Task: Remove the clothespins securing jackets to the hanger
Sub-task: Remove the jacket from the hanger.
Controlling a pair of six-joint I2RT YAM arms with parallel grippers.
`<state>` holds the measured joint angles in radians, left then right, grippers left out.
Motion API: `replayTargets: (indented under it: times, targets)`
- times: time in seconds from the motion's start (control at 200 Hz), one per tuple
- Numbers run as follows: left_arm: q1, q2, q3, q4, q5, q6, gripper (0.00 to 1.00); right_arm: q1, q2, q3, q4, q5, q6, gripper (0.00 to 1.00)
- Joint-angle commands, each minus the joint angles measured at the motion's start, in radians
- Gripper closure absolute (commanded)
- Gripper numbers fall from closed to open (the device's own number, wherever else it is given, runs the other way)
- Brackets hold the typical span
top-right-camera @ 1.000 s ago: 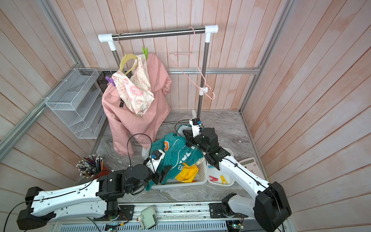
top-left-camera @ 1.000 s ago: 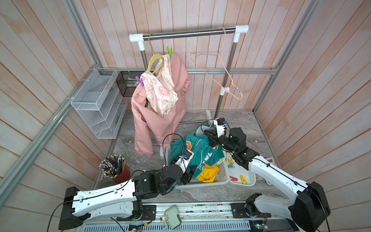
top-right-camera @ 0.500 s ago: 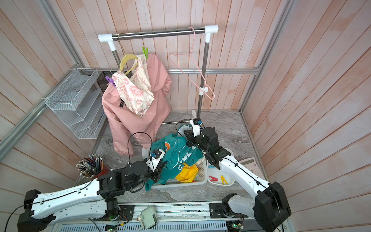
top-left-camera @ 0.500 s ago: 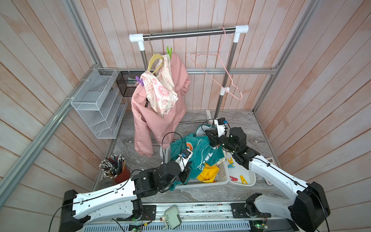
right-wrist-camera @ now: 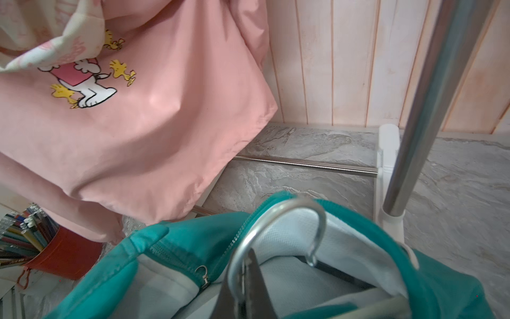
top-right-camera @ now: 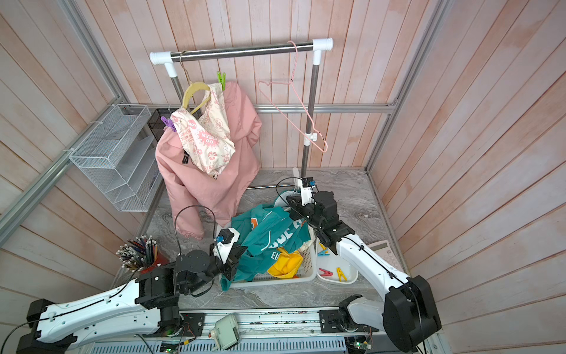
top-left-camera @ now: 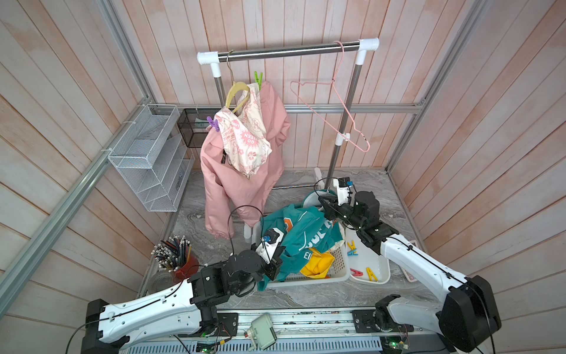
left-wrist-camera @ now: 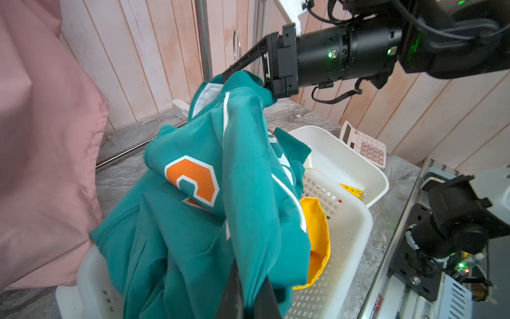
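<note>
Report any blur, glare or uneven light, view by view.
Both top views: even light, sharp throughout. Left wrist: the left gripper's fingers smear dark and unfocused over the sharp teal jacket. Right wrist: the hanger hook is soft near the lens; a glare streak runs down the rack pole.

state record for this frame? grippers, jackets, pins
left gripper: shut on teal jacket fabric
right gripper: shut on hanger hook at the teal jacket's collar
teal jacket: held between both arms, draped into basket
yellow jacket: in basket
pink jacket: hanging from rail, green pin and purple pin clipped on
loose pins: in tray
</note>
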<state>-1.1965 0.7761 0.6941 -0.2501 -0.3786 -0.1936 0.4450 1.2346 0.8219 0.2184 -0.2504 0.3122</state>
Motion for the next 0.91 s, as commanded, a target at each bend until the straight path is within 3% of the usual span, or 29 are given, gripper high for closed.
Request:
replayTargets:
  times: [0.0,0.3,0.355,0.425,0.475,0.57,0.73,0.9]
  targets:
    - [-0.002,-0.058,-0.038,0.013,-0.018,-0.014,1.0,-0.034,0.011,0.035,-0.007,0.056,0.013,1.0]
    - [-0.003,-0.012,-0.056,-0.004,-0.045,-0.027,1.0,-0.037,0.019,0.043,0.015,0.013,0.046,1.0]
    - [-0.003,-0.002,-0.046,-0.01,-0.069,-0.033,0.84,-0.036,0.015,0.043,0.014,0.006,0.045,1.0]
    - [-0.002,-0.011,-0.036,0.01,-0.076,-0.018,0.7,-0.032,0.009,0.038,0.013,0.008,0.041,1.0]
    - [-0.002,-0.024,-0.032,0.036,-0.074,0.004,0.51,-0.031,0.003,0.032,0.012,0.01,0.038,1.0]
    - [-0.003,-0.04,-0.015,0.07,-0.081,0.049,0.33,-0.024,-0.002,0.025,0.015,0.011,0.031,1.0]
    - [0.001,0.003,0.048,0.053,-0.079,0.095,0.26,-0.014,0.003,0.024,0.022,0.002,0.026,1.0]
    - [0.032,0.063,0.09,0.032,-0.033,0.11,0.25,-0.003,0.013,0.032,0.024,0.0,0.024,1.0]
